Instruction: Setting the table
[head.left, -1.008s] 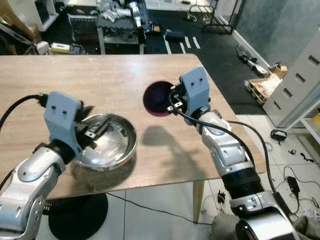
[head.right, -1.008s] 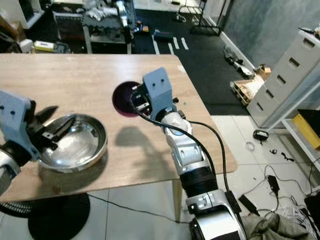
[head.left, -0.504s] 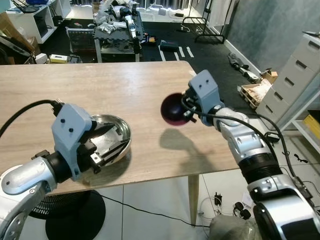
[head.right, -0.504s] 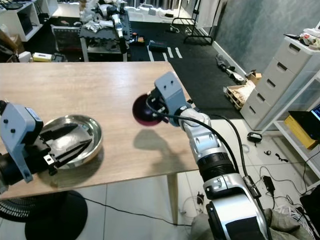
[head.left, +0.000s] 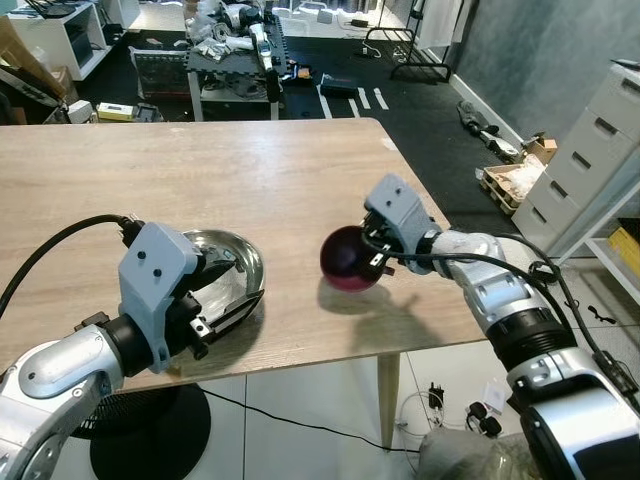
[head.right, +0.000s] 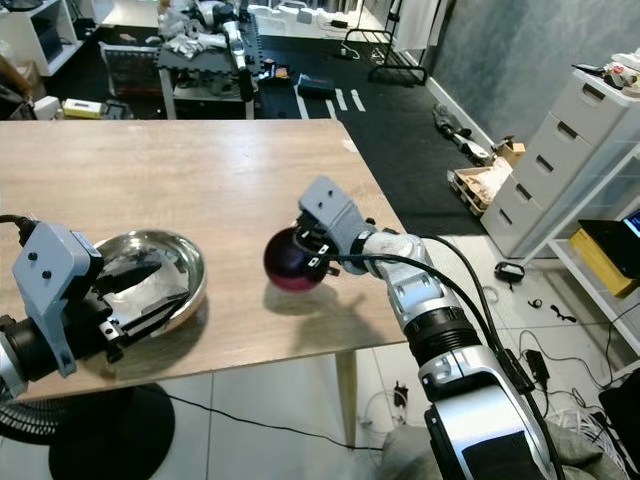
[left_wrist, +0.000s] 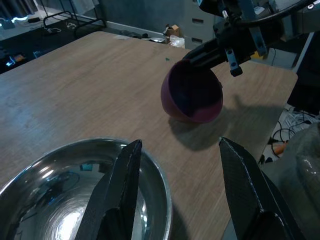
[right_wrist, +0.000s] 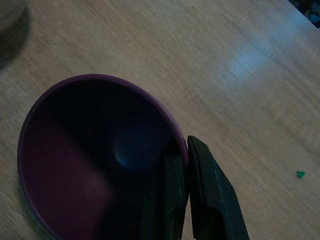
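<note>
A dark purple bowl (head.left: 345, 258) hangs tilted just over the wooden table (head.left: 200, 170), near its front right edge. My right gripper (head.left: 373, 256) is shut on the bowl's rim, one finger inside and one outside, as the right wrist view shows at the rim (right_wrist: 176, 135). A shiny steel bowl (head.left: 238, 264) rests at the front left. My left gripper (head.left: 218, 300) stands open at it. In the left wrist view its fingers (left_wrist: 127, 170) straddle the steel bowl's rim (left_wrist: 162, 200), and the purple bowl (left_wrist: 192, 92) is beyond them.
The table's front edge (head.left: 330, 362) runs close below both bowls. A black round stand base (head.left: 150, 435) sits on the floor under the table. Grey drawers (head.left: 590, 150) and loose cables (head.left: 590, 310) lie to the right. A cluttered cart (head.left: 235, 45) stands behind the table.
My right gripper has carried the purple bowl towards the table's front edge and lower, tilting it. The left gripper stays open at the steel bowl. The camera has shifted.
</note>
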